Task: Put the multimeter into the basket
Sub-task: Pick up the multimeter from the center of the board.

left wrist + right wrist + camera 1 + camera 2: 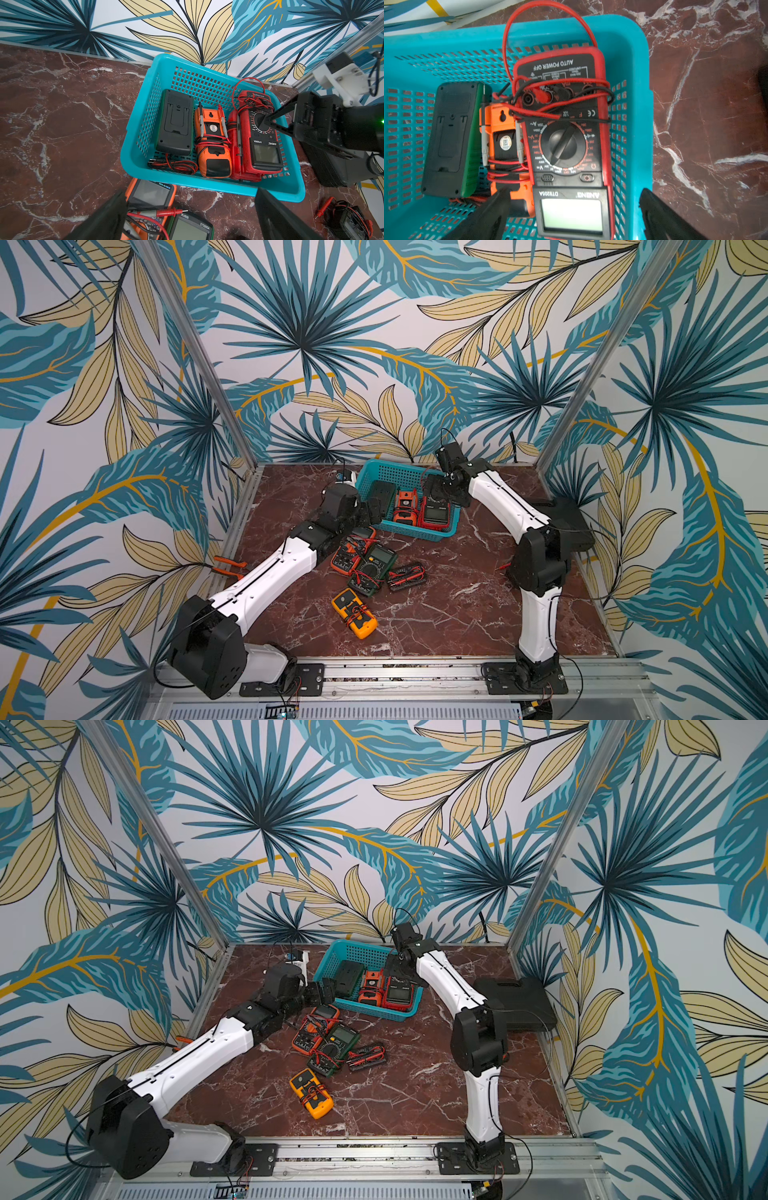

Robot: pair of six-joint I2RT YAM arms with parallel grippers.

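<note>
Right claw [575,191] gapes empty just above the red ANENG multimeter [566,145], which lies in the teal basket [633,62]. Left claw [191,193], wide open too, hovers over the orange multimeter [151,193] on the desk [62,124]. Its likely next move is to descend and grip that.

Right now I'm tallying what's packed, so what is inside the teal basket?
The basket holds a dark multimeter and an orange multimeter, face down, and a red multimeter, face up. The floor under them is hidden.

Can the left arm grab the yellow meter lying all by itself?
Probably yes. The yellow meter lies apart from the pile, nothing stacked on it, and the left pincer is open and empty, though it must pull back first.
</note>
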